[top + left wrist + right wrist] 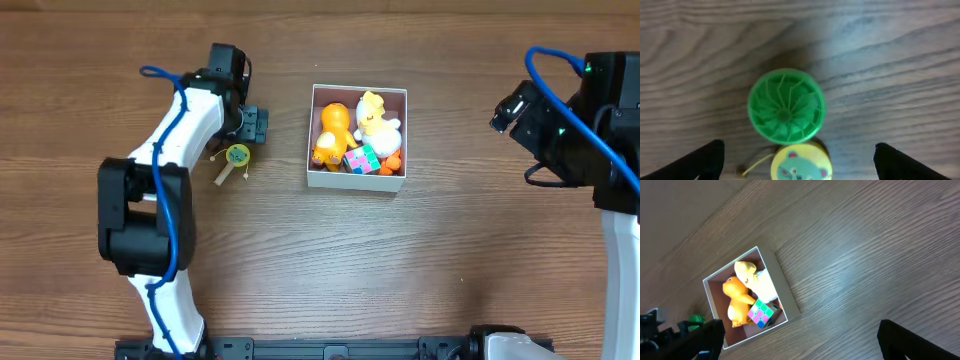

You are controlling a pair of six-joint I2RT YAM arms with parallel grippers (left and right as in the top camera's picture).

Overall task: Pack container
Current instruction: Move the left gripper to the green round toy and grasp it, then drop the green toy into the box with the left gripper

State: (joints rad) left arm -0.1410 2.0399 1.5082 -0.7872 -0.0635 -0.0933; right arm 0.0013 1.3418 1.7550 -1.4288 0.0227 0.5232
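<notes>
The container point(357, 178) sits just right of center in the overhead view, on the wooden table point(450, 260). It's already pretty crowded: an orange figure point(332, 135) on its left side, a yellow-and-white plush point(377, 120) in the upper right, a multicolored cube point(361, 158) wedged along the lower edge, and a small orange thing point(393, 160) in the lower right corner that I can't identify.

The left gripper point(799, 150) is left of the container and apart from it, pointing down at the table. Its fingers point(700, 162) are spread wide and show in the two bottom corners of the wrist view. A green ribbed disc point(786, 106) lies flat mid-frame, and touching its lower edge is a yellow round toy with a cartoon face point(801, 162) — from overhead it looks to be on a stick.

The right gripper point(801, 327) is way off at the right edge of the overhead view, well apart from the container. Its fingers point(912, 340) are spread wide too, over bare wood.
</notes>
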